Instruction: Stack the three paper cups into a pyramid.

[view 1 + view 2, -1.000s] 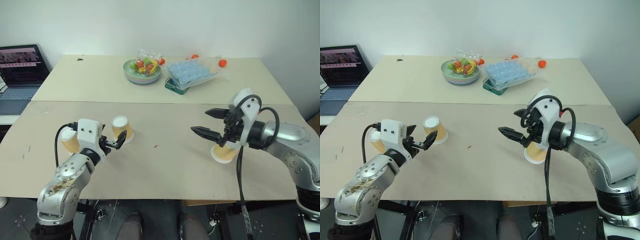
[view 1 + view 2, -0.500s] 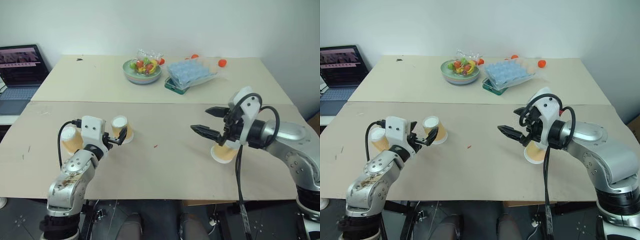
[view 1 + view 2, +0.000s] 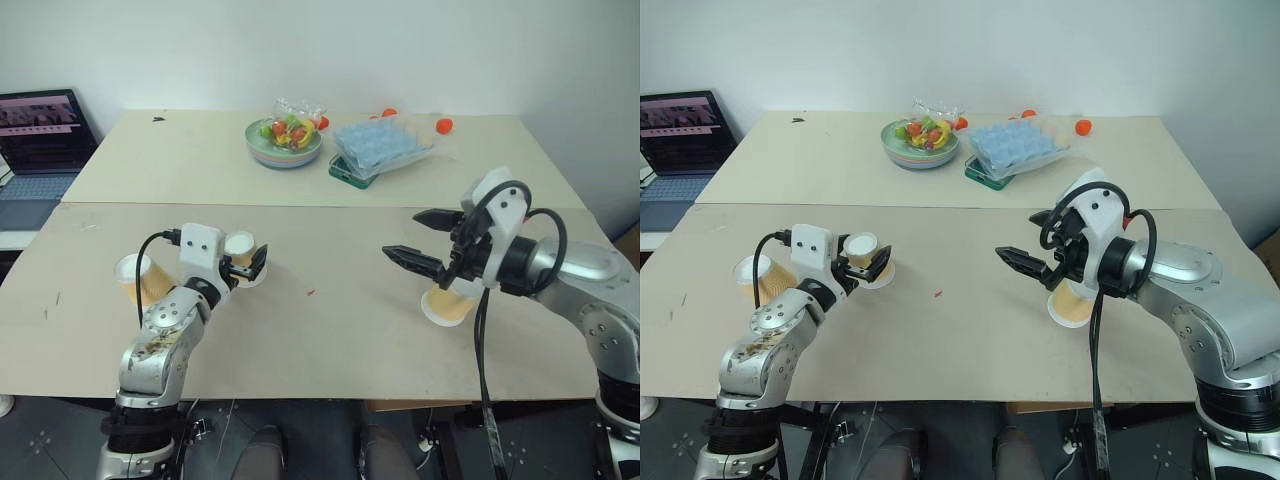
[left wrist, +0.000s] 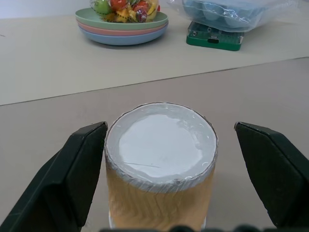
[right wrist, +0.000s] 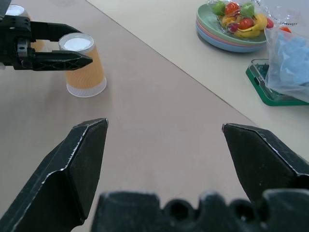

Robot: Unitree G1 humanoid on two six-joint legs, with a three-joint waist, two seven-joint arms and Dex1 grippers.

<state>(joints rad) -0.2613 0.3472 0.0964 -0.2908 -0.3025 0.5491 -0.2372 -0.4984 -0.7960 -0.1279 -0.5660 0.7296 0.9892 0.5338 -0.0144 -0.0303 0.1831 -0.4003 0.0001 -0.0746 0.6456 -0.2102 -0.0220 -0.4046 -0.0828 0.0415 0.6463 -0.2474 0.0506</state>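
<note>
Left wrist view: our left gripper (image 4: 161, 176) fingers spread, flanking upside-down cup (image 4: 161, 164), not touching. Our right gripper (image 3: 425, 240) spread wide above second cup (image 3: 447, 305). Third cup (image 3: 135, 278) upside-down, beside our left arm.

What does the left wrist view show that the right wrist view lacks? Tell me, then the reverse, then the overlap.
Left wrist view: the white base of the upside-down tan-orange paper cup seen close, standing between the fingers of the open left tool, not gripped. Right wrist view: the open right tool, and a second tan-orange paper cup beyond the left tool. Shared: the flanked cup, the left tool, the pale green fruit bowl and the bagged blue tray.
</note>
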